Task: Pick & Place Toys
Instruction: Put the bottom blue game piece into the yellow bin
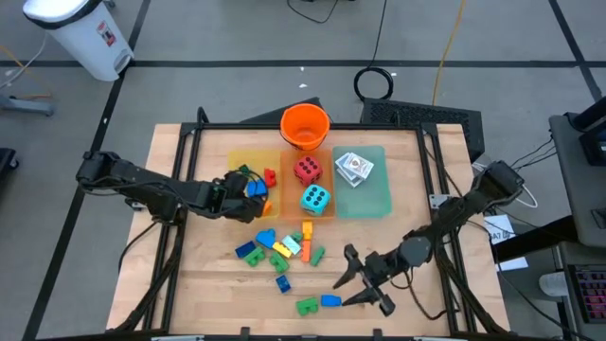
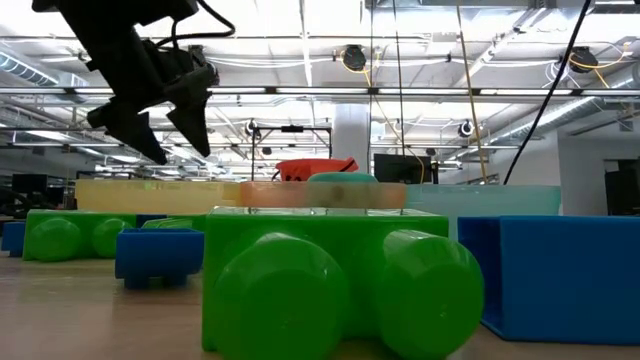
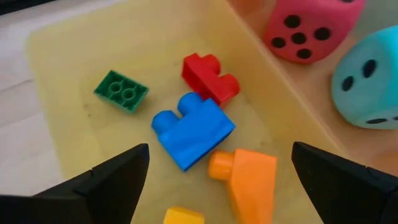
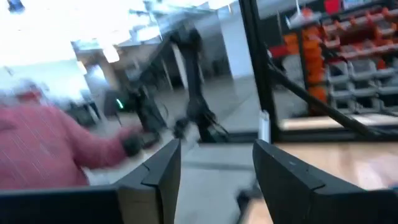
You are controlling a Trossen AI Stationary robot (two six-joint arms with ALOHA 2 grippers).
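A: What did the left gripper point(image 3: 214, 180) do?
B: Its fingers point(image 3: 106, 183) stood wide over the yellow tray point(image 1: 248, 159), holding nothing; blue point(image 3: 193, 129), red point(image 3: 210, 78), green point(image 3: 121, 91) and orange bricks point(image 3: 249, 180) lay inside.

A: And the right gripper point(image 1: 365, 284)?
B: Fingers apart, empty, above the wooden table point(image 1: 208, 265) near loose bricks point(image 1: 279, 248).

A: The rest?
B: Red point(image 1: 306, 170) and teal dice point(image 1: 315, 199) on the orange tray point(image 1: 327, 159), cards point(image 1: 354, 168) on the green tray point(image 1: 377, 199), bucket point(image 1: 304, 126) behind. No writing was legible.

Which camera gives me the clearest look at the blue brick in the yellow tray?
The left wrist view: blue brick fills mid-frame, unobstructed on the yellow tray. The high view shows it only as a speck by the left gripper; low and right wrist views don't show it.
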